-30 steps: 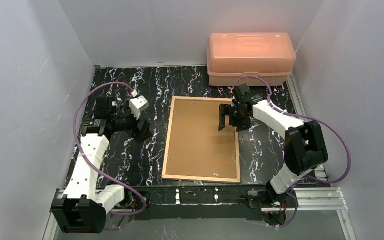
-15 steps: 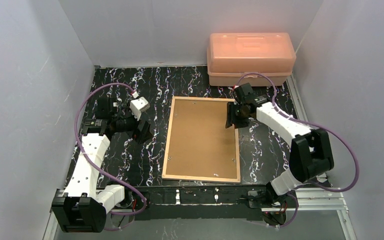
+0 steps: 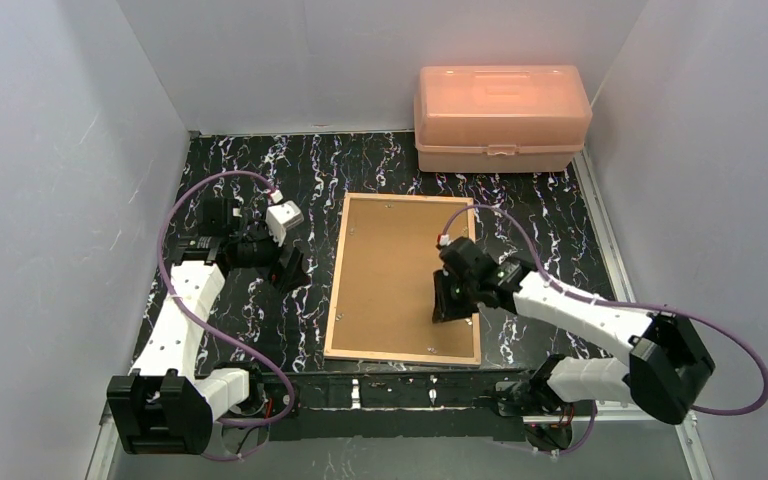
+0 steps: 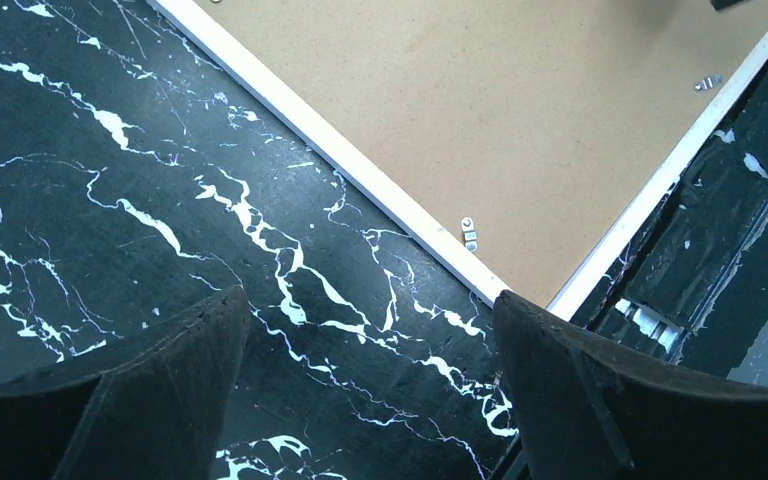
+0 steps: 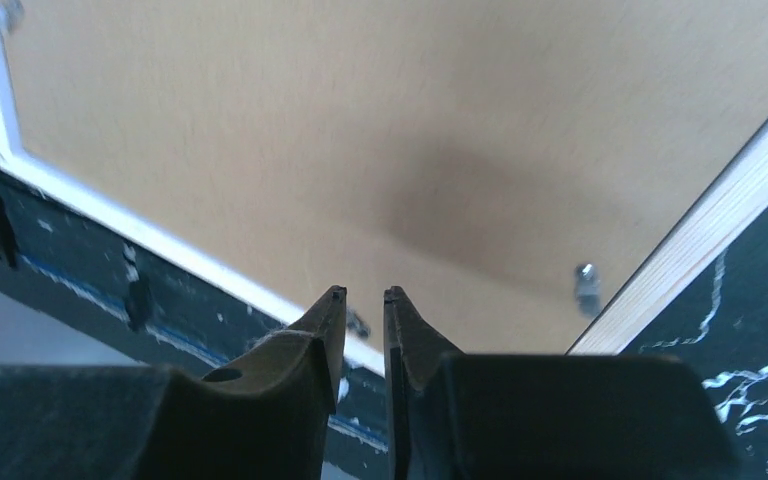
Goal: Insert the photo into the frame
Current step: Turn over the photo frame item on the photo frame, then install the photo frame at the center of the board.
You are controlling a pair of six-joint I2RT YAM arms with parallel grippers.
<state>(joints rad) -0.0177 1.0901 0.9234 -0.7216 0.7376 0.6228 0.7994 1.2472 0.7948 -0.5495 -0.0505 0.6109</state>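
hovering low over brown backing board (image 3: 395, 262), near-right part: right gripper (image 5: 364, 292), fingers almost together, thin slit, nothing held. left gripper (image 4: 368, 297) spread wide, empty, over marble table (image 3: 260, 325) just left of frame (image 4: 360, 170). frame face down at table centre, board seated in it. photo not visible; under board or elsewhere, cannot tell. likely step: working turn clips. next: narrow tips onto small metal clip (image 5: 586, 285) by near rail, swivel it without sliding frame.

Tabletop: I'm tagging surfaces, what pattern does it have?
The tabletop is black with white marble-like veining, clearest in the left wrist view.
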